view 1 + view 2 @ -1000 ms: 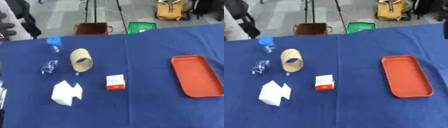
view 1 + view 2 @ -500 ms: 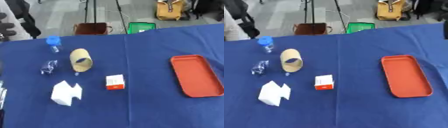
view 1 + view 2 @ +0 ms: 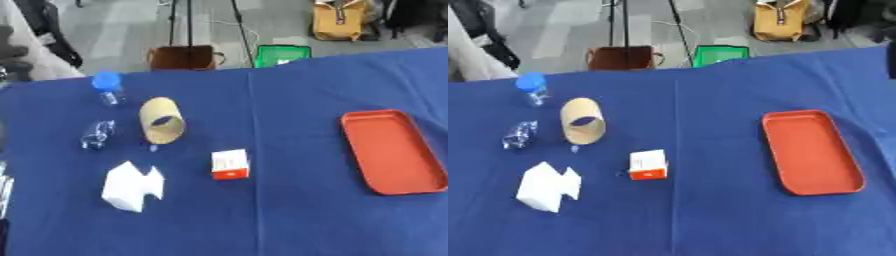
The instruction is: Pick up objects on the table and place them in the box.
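No movement since: tan tube (image 3: 162,120) beside crumpled clear wrapper (image 3: 96,134).

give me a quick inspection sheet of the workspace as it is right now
surface: table under blue cloth, a seam running down it.
job's things: red tray at right, empty; tan tube lying on its side; small white and red box; white folded piece; blue-capped bottle; crumpled clear item. All left of the tray and apart from each other.
clutter: nothing seen.
hands: both partly in view, at the edges.
cables: thin lines on the floor beyond the table.
surroundings: brown box, green crate, yellow bag on the floor.
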You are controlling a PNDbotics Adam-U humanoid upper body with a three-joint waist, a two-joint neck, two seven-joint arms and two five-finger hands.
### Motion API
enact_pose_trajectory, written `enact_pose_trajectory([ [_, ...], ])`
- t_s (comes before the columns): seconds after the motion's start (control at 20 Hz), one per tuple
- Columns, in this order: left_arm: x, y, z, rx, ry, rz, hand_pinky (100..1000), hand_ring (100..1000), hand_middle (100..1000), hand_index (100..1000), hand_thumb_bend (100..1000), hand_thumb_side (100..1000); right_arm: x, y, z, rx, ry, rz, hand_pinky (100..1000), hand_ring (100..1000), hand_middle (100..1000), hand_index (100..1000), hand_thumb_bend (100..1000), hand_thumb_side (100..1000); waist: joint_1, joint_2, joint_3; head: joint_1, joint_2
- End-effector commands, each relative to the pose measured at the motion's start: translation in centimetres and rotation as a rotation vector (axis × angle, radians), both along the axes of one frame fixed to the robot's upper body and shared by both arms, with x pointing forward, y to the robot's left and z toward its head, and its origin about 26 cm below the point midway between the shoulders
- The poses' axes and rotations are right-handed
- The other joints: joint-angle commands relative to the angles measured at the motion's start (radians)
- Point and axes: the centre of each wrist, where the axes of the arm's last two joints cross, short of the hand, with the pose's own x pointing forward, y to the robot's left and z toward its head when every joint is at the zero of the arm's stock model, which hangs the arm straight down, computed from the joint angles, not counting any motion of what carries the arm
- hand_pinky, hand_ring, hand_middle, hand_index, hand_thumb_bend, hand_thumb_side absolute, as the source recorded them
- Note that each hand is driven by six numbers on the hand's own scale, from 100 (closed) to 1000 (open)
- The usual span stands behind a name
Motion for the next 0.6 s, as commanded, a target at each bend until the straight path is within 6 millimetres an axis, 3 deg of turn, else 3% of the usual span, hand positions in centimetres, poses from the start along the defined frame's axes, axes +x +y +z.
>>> enact_pose_trajectory([
  [0.05, -0.26, 0.13, 1.0, 0.018, -0.033, 0.0, 651, 695, 746, 850, 560, 886, -0.39, 0.09, 1.16, -0.019, -0.043, 0.001, 610, 744, 744, 820, 308, 441, -0.004, -0.02, -0.001, 0.002, -0.016],
  [0.35, -0.28, 0.19, 1.04, 0.027, -0.031, 0.001, 651, 697, 748, 855, 594, 860, -0.39, 0.07, 1.16, -0.018, -0.044, 0.0, 610, 745, 745, 822, 312, 442, -0.004, -0.02, -0.002, 0.002, -0.017],
  [0.4, -0.29, 0.25, 1.08, 0.039, -0.026, 0.0, 657, 708, 754, 863, 662, 819, -0.4, 0.06, 1.15, -0.019, -0.043, 0.0, 610, 745, 745, 827, 313, 442, -0.004, -0.02, -0.003, 0.002, -0.017],
  [0.45, -0.3, 0.32, 1.14, 0.056, -0.019, 0.0, 657, 708, 754, 863, 662, 819, -0.4, 0.06, 1.15, -0.019, -0.043, -0.001, 610, 745, 745, 827, 313, 442, -0.004, -0.02, -0.004, 0.002, -0.016],
  [0.5, -0.35, 0.5, 1.26, 0.088, -0.006, 0.003, 667, 727, 766, 879, 761, 765, -0.4, 0.06, 1.16, -0.02, -0.043, -0.001, 611, 745, 745, 830, 314, 442, -0.004, -0.02, -0.005, 0.001, -0.016],
  [0.55, -0.43, 0.73, 1.43, 0.129, 0.009, 0.009, 667, 727, 766, 879, 761, 765, -0.39, 0.07, 1.16, -0.02, -0.043, -0.001, 611, 745, 745, 830, 314, 442, -0.004, -0.02, -0.005, 0.001, -0.016],
  [0.6, -0.54, 1.02, 1.62, 0.185, 0.032, 0.017, 688, 747, 785, 896, 834, 723, -0.39, 0.07, 1.18, -0.021, -0.043, -0.001, 611, 745, 745, 832, 315, 443, -0.004, -0.021, -0.007, 0.0, -0.016],
])
